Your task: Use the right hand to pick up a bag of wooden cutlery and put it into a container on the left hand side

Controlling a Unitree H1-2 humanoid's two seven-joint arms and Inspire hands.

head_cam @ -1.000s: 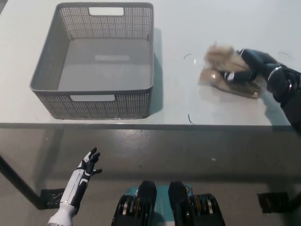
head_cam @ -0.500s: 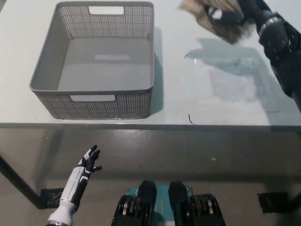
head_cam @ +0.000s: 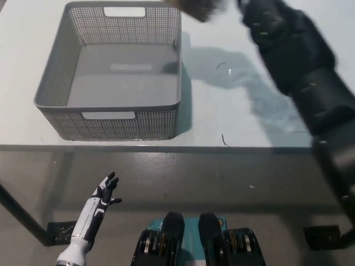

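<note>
Right hand [head_cam: 259, 19] grips the blurred cutlery bag [head_cam: 197, 8] near the basket [head_cam: 61, 124] — left hand [head_cam: 104, 192] low, fingers spread.

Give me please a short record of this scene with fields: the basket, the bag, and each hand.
basket: grey, empty, standing on the table
bag of wooden cutlery: blurred, in the air near the basket's far right corner, not inside
right hand: raised at the picture's top edge, holding the bag
left hand: open, resting low, below the table edge
</note>
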